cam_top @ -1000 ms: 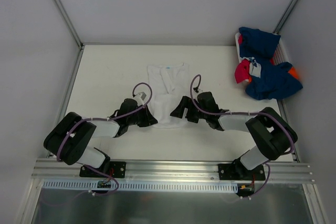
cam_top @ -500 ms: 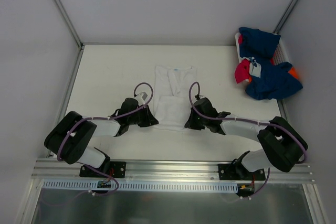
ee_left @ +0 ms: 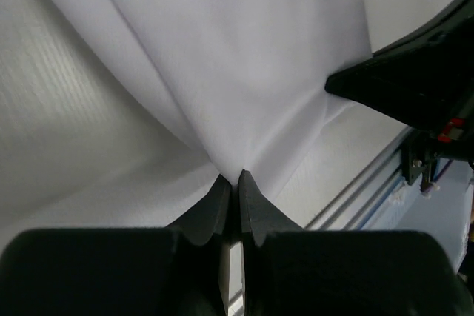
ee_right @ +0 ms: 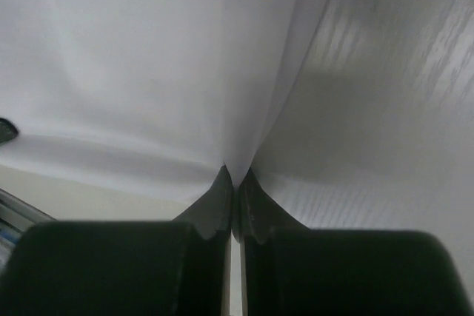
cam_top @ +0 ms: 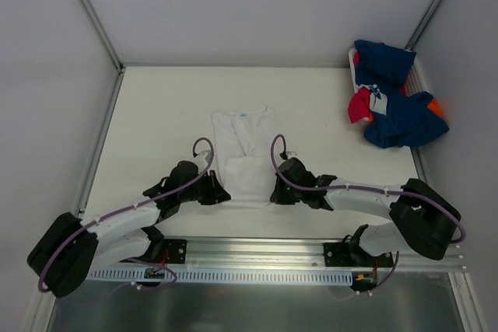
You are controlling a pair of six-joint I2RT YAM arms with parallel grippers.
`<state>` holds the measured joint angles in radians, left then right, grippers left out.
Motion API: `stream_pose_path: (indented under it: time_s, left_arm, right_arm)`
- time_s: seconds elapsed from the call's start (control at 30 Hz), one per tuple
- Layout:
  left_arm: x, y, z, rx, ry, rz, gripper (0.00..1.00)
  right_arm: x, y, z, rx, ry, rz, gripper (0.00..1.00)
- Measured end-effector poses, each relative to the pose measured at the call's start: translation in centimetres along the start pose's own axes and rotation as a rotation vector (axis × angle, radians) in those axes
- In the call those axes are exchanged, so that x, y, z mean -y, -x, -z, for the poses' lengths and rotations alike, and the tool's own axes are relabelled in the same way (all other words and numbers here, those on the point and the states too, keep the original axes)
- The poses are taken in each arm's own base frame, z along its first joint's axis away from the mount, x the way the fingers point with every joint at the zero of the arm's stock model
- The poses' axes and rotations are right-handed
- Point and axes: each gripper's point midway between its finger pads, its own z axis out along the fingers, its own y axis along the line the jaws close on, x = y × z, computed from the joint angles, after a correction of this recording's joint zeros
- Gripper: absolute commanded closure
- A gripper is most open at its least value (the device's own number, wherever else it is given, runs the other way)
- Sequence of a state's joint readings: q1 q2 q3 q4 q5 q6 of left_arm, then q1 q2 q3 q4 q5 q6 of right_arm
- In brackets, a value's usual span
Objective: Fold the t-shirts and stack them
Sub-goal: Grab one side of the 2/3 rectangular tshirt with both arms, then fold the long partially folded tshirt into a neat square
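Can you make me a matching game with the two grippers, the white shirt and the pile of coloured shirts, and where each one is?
1. left gripper
2. right gripper
3. white t-shirt
4. coloured t-shirts

a. heaped at the far right
b. lying in the middle
c. pinching the white shirt's right near corner
d. pinching the white shirt's left near corner

Pairs: 1-d, 2-c, 3-b, 4-a

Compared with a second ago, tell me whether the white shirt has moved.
Yes. The white shirt slid nearer the metal rail at the table's front.

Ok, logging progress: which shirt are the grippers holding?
The white shirt, mid-table; left gripper and right gripper pinch its near edge. The coloured pile sits far right.
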<state>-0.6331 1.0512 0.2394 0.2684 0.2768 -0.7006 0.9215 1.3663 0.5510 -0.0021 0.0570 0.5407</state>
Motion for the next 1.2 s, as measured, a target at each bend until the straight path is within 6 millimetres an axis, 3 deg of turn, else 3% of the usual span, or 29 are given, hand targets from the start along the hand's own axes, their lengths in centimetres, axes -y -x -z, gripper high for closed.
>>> stream_pose_path:
  time_s: [0.1,0.2,0.37,0.57,0.8,1.07,1.2]
  left_arm:
    - [1.7,0.1,1.8,0.035,-0.037,-0.014,1.0]
    - [1.7,0.3,2.9,0.055,-0.022,-0.01,1.0]
    - [0.8,0.7,3.0,0.031,0.075,-0.001,1.0]
    - [1.9,4.3,2.4,0.071,0.145,-0.038,1.0]
    - [3.0,9.6,1.2,0.144,0.23,-0.109,1.0]
    - [1.8,15.6,-0.4,0.208,0.342,-0.127,1.0]
    - [0.8,18.0,-1.8,0.209,0.387,-0.129,1.0]
  right_arm:
    - [-0.3,-1.5,0.9,-0.017,-0.022,0.032,0.99]
    - [-1.3,-2.0,2.2,-0.016,-0.036,0.071,1.0]
    - [-3.3,1.6,4.8,0.088,-0.063,0.096,1.0]
    - [-4.7,6.6,6.5,0.196,-0.108,0.131,1.0]
    - [-4.1,12.4,5.0,0.219,-0.215,0.163,1.0]
    - [-3.6,19.0,2.6,0.219,-0.248,0.171,1.0]
    - [-3.3,22.1,0.4,0.204,-0.243,0.171,0.99]
